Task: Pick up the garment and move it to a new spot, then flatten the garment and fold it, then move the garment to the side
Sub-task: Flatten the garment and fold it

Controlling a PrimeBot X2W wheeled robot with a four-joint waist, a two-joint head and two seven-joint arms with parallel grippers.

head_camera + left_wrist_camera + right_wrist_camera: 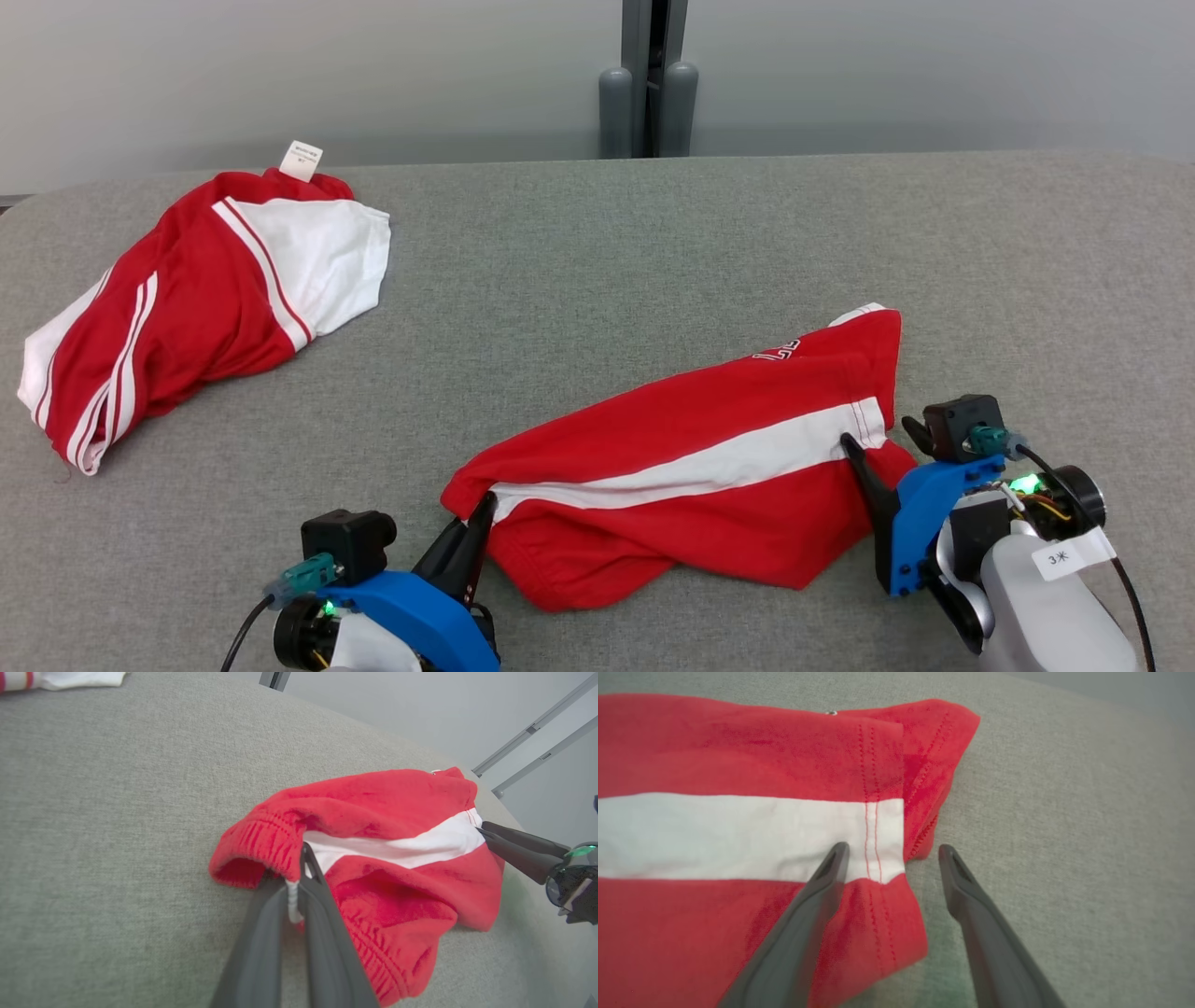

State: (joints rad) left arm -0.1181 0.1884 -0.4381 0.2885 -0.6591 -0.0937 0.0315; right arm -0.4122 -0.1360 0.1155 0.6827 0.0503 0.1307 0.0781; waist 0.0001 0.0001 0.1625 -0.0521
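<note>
The garment [691,476], red shorts with a white stripe, lies crumpled on the grey table [653,252] near the front. My left gripper [471,527] is shut on its left end. In the left wrist view the left gripper [303,858] pinches the ribbed waistband of the garment [387,807], with the white stripe between the fingers. My right gripper [882,441] stands open at the garment's right end. In the right wrist view the right gripper [892,854] straddles the hem of the garment [738,835], with one finger over the white stripe and the other over bare table.
A second red and white garment [196,299] with a white tag lies at the table's far left. A grey post [649,93] stands behind the table's rear edge. Bare grey tabletop lies between the two garments.
</note>
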